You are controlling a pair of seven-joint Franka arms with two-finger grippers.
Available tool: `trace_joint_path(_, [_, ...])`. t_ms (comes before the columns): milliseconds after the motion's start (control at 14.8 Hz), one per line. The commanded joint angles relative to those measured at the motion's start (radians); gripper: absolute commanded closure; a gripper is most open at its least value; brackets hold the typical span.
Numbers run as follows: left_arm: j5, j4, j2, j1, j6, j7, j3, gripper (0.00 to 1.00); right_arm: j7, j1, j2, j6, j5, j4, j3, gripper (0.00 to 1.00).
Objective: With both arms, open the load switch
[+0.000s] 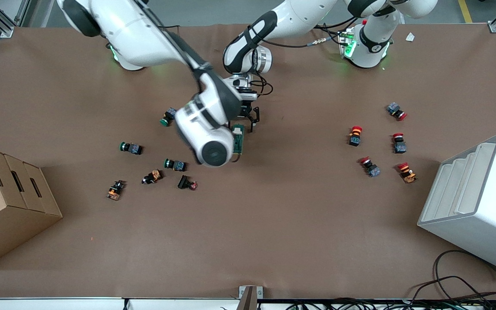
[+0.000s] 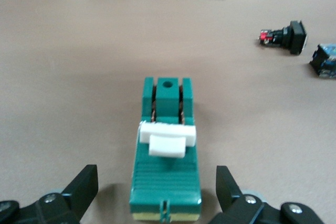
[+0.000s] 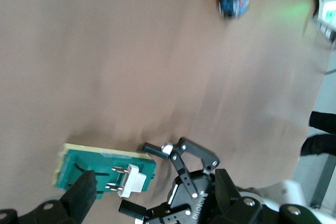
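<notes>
The load switch [image 1: 238, 140] lies on the brown table near its middle, a dark green block with a white piece [image 2: 167, 137] on top and a cream underside. My left gripper [image 1: 248, 122] is low at the switch's end farther from the front camera, open, one finger [image 2: 83, 186] on each side and neither touching the switch [image 2: 165, 174]. My right gripper [image 1: 232, 156] hangs over the switch [image 3: 94, 167], mostly hidden under its own wrist in the front view. It is open wide [image 3: 155, 195], and the left gripper [image 3: 197, 195] shows between its fingers.
Green, orange and black push buttons [image 1: 175, 164] lie scattered toward the right arm's end, red ones [image 1: 355, 135] toward the left arm's end. A cardboard box [image 1: 7, 202] and a white rack [image 1: 476, 202] stand at the two ends, near the front camera.
</notes>
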Motion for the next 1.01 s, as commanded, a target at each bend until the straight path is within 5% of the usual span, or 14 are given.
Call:
trace_joint_path(0, [-0.100, 0.039, -0.039, 0.014, 0.007, -0.005, -0.040, 0.01, -0.211, -0.101, -0.094, -0.030, -0.059, -0.016, 0.003, 0.00])
trace_joint_path(405, [-0.617, 0.140, -0.226, 0.092, 0.055, 0.279, -0.066, 0.00, -0.923, -0.336, -0.230, -0.074, -0.150, -0.020, 0.003, 0.00])
trace_joint_path(675, [-1.071, 0.247, -0.350, 0.215, 0.024, 0.676, -0.060, 0.00, -1.359, -0.427, -0.298, -0.074, -0.233, -0.022, 0.003, 0.00])
trace_joint_path(945, [-1.257, 0.368, -0.404, 0.348, -0.154, 0.934, -0.063, 0.00, -1.652, -0.520, -0.342, -0.071, -0.273, -0.022, 0.003, 0.00])
